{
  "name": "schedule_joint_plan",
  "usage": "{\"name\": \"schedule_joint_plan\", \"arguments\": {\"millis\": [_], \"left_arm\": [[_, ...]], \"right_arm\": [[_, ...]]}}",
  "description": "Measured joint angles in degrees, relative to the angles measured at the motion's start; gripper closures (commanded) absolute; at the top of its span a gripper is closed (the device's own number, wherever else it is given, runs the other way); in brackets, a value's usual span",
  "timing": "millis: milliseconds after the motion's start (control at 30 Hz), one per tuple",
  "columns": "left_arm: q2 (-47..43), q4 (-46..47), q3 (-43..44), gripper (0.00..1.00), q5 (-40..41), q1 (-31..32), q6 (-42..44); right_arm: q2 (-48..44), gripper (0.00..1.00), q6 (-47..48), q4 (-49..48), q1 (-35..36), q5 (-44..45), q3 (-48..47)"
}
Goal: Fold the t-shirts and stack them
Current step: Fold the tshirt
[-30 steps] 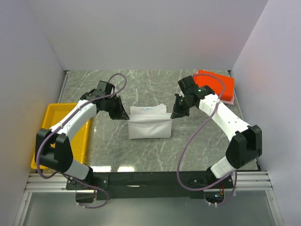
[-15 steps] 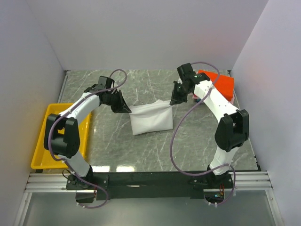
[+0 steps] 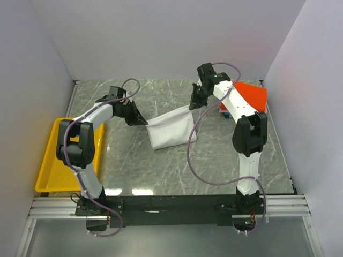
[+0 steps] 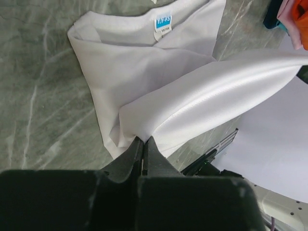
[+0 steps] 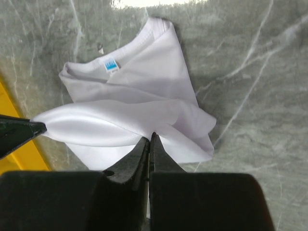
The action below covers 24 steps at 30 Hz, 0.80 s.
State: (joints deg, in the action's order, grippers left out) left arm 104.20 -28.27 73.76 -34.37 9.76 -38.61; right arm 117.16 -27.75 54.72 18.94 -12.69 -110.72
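Both arms extended, fingers pinching white t-shirt, seemingly taut

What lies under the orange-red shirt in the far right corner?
Beneath the orange-red shirt a pink edge and a blue edge of cloth stick out; the rest of them is covered.

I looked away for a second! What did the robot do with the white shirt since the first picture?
The right tool swung toward the far wall; the left tool shifted less. Both stayed shut on the white t-shirt, whose held edge now stretches slanting between them instead of lying flat. The yellow tray and orange-red shirt did not move.
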Motion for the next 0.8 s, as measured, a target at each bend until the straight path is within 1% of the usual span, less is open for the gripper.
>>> {"name": "schedule_joint_plan", "arguments": {"millis": [200, 400, 633, 800], "left_arm": [[2.7, 1.3, 0.5, 1.0, -0.8, -1.6, -0.2], [6.3, 2.5, 2.1, 1.0, -1.9, -2.5, -0.2], [11.9, 3.3, 5.8, 1.0, -2.3, -3.0, -0.1], [13.6, 3.4, 8.0, 1.0, -2.2, -3.2, 0.0]], "right_arm": [[6.3, 1.0, 0.7, 1.0, -0.1, -0.9, -6.0], [9.8, 1.0, 1.0, 1.6, -0.2, -1.8, -9.2], [11.9, 1.0, 1.3, 1.4, -0.3, -2.1, -10.2], [14.5, 1.0, 1.3, 1.2, -0.5, -2.4, -11.2]]}}
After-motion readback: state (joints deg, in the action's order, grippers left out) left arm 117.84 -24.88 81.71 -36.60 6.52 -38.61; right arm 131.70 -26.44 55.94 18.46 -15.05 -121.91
